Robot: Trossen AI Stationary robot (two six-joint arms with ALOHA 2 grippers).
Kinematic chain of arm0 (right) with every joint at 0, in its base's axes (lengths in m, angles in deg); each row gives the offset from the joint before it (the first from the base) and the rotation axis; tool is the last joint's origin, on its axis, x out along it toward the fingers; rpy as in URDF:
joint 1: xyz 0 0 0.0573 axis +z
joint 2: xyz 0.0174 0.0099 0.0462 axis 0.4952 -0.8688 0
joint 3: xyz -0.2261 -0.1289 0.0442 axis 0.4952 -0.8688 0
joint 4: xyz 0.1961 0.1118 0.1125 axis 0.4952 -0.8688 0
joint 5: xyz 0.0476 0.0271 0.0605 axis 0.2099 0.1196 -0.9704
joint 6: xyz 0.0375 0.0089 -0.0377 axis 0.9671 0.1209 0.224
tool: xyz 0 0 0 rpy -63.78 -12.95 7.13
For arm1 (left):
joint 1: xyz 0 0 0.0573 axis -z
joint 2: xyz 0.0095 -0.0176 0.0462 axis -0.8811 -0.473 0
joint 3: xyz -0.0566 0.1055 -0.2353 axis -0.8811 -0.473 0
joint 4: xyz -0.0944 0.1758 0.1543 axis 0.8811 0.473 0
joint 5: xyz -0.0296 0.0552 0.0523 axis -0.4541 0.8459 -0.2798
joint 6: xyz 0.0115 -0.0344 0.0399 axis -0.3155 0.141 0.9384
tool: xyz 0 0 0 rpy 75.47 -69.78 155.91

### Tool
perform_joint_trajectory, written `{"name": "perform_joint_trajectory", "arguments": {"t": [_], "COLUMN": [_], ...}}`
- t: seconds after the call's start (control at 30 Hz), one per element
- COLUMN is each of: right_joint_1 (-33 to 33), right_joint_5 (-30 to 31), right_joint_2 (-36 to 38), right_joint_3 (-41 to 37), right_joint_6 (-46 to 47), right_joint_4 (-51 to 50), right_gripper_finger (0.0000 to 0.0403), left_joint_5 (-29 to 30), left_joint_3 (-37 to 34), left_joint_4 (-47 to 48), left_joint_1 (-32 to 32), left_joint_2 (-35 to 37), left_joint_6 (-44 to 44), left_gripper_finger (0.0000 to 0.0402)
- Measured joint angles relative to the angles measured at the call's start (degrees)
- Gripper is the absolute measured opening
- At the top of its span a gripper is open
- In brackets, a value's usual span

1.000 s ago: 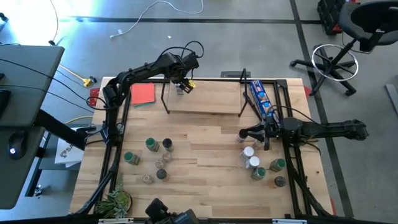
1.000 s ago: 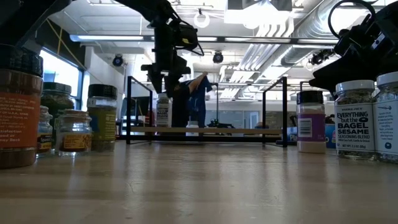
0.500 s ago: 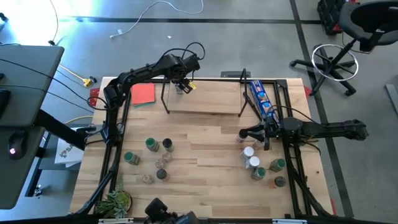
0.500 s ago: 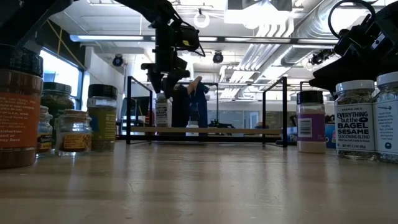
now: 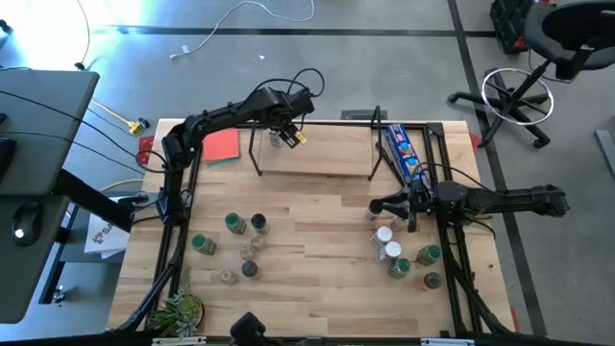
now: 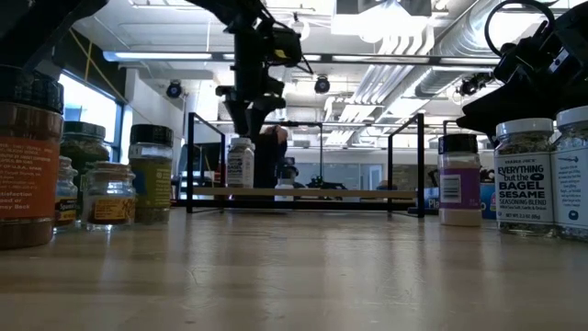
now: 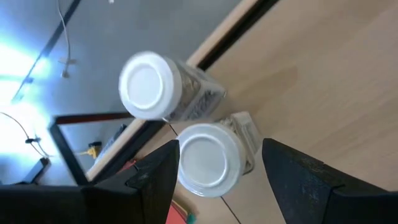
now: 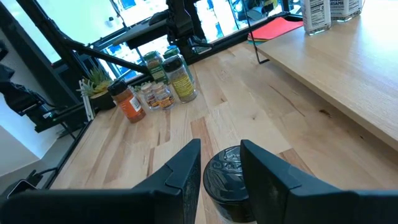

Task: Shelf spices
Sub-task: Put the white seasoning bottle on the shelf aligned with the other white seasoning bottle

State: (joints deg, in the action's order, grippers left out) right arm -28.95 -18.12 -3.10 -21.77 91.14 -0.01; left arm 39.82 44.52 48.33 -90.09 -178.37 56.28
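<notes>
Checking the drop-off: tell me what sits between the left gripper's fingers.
In the left wrist view, a white-lidded jar stands on the shelf between the open left gripper's fingers. A second jar stands beyond it.

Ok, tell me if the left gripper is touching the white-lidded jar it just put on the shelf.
Apart. In the left wrist view the left gripper stands open around the white-lidded jar, with shelf wood showing between the right-hand finger and the jar.

The shelf [image 5: 327, 152] had a matt pale wood board; the spice jars' [image 7: 208, 155] lids were smooth white plastic.
</notes>
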Motion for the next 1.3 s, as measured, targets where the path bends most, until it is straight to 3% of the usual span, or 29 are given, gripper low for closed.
{"name": "perform_joint_trajectory", "arguments": {"t": [0.17,0.3,0.53,0.77,0.9,1.3], "right_joint_1": [0.0,0.0,0.0,0.0,0.0,0.0], "right_joint_5": [0.0,0.0,0.0,0.0,0.0,0.0], "right_joint_2": [0.0,0.0,0.0,0.0,0.0,0.0], "right_joint_3": [0.0,0.0,0.0,0.0,0.0,0.0], "right_joint_6": [0.0,0.0,0.0,0.0,0.0,0.0], "right_joint_4": [0.0,0.0,0.0,0.0,0.0,0.0], "right_gripper_finger": [0.0108,0.0108,0.0108,0.0108,0.0108,0.0108], "left_joint_5": [0.0,-5.1,-3.0,-1.0,2.2,2.1], "left_joint_3": [6.3,7.8,-3.8,-14.0,-15.9,-16.5], "left_joint_4": [3.6,9.4,5.8,-3.7,-6.3,-15.0], "left_joint_1": [2.3,5.6,10.6,9.6,8.0,4.5], "left_joint_2": [0.2,0.3,0.1,0.1,0.1,-0.1], "left_joint_6": [0.0,3.5,11.2,11.7,12.2,15.6], "left_gripper_finger": [0.0225,0.0213,0.0134,0.0066,0.0038,0.0001]}}
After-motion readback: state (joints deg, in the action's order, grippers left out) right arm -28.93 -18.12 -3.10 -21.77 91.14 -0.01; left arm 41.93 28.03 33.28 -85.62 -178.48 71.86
